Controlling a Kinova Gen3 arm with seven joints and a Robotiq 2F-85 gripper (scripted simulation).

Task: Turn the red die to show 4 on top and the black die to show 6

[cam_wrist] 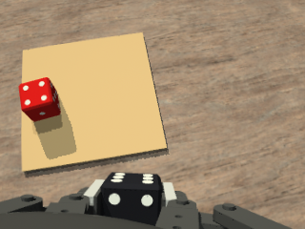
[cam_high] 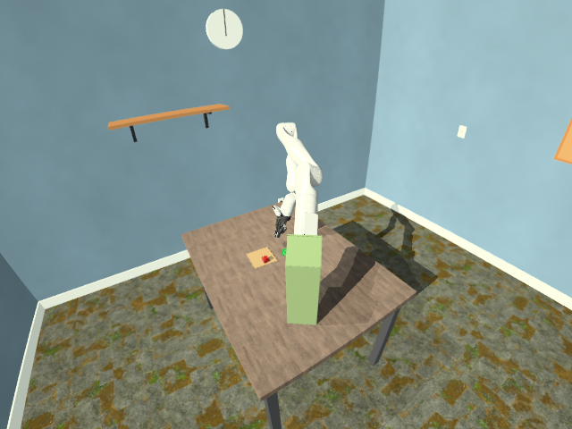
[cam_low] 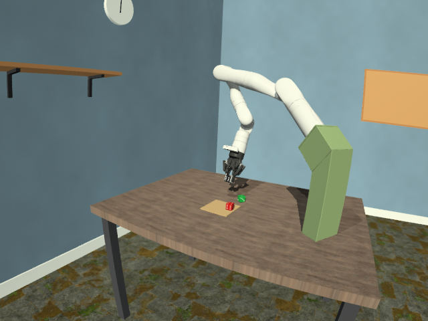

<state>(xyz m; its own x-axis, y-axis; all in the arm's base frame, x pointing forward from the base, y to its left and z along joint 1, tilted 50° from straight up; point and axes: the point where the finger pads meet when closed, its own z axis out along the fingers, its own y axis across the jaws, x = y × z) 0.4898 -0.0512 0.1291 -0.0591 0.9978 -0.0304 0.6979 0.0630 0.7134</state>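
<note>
My gripper (cam_wrist: 133, 197) is shut on the black die (cam_wrist: 130, 197) and holds it in the air beside the tan mat (cam_wrist: 91, 100). In the wrist view the black die shows a six-pip face turned toward the mat and a partly hidden face toward the camera. The red die (cam_wrist: 39, 98) sits on the mat near its edge with four pips on top. In the exterior view my gripper (cam_low: 229, 178) hangs above the table behind the mat (cam_low: 220, 207), the red die (cam_low: 229, 205) is on the mat, and the green die (cam_low: 241, 198) lies on the table just off it.
A tall green block (cam_low: 326, 182), the arm's base, stands on the table to the right of the mat. The table edge runs along the front (cam_low: 221, 255). In the top view the green die (cam_high: 284, 252) is partly hidden by that block.
</note>
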